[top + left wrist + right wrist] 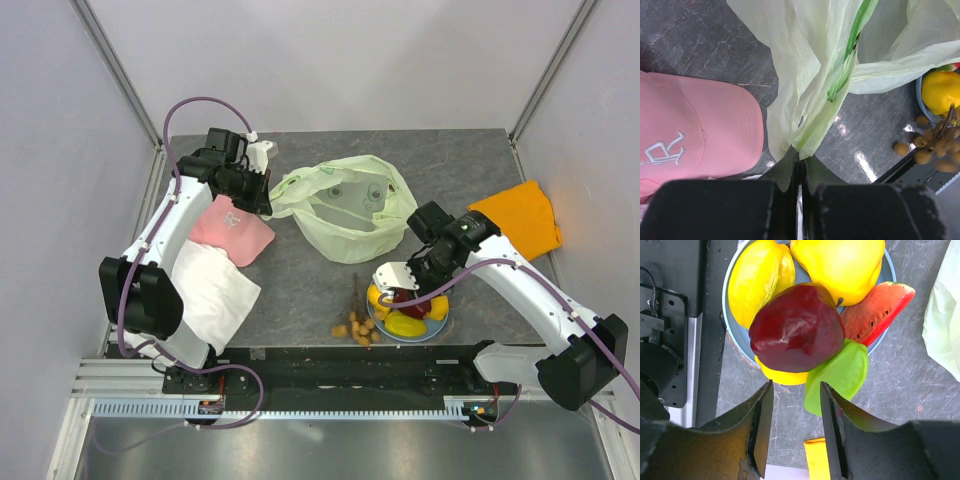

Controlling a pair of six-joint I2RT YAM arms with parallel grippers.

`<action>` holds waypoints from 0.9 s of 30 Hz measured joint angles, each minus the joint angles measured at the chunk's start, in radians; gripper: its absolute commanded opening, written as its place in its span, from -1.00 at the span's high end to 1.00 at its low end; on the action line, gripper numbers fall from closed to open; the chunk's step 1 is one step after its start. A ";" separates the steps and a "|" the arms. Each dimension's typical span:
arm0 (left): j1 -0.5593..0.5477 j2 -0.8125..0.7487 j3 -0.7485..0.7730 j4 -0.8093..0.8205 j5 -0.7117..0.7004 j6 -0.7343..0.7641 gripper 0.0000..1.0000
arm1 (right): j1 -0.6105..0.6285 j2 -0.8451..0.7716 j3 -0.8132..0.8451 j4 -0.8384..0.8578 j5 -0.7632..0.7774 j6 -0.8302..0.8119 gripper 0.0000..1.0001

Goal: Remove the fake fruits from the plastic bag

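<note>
The pale yellow-green plastic bag (350, 205) lies open at mid-table. My left gripper (262, 195) is shut on its left handle; the left wrist view shows the film (810, 75) pinched at the closed fingertips (800, 155). My right gripper (395, 285) is open and empty just above the light-blue plate (420, 338). In the right wrist view the plate (732, 335) holds a dark red apple (797, 330), a yellow starfruit (757, 280), a yellow pear (840, 265), a watermelon slice (877, 307) and a green fruit (840, 375). A brown fruit cluster (358, 325) lies left of the plate.
A pink cap (235, 228) and a white folded cloth (215, 290) lie under the left arm. An orange cloth (520, 215) lies at the right. The black table-edge rail (340, 355) runs just in front of the plate. Grey walls enclose the table.
</note>
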 measured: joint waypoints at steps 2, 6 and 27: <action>0.000 0.000 -0.001 0.001 0.000 0.000 0.97 | 0.000 0.000 -0.002 0.000 0.000 0.000 0.00; 0.000 0.000 -0.001 0.002 -0.002 0.000 0.21 | 0.000 0.000 -0.001 0.000 -0.001 0.003 -0.07; 0.133 -0.211 0.068 -0.073 0.055 -0.007 -0.56 | 0.109 0.499 0.355 0.333 -0.406 0.737 -0.32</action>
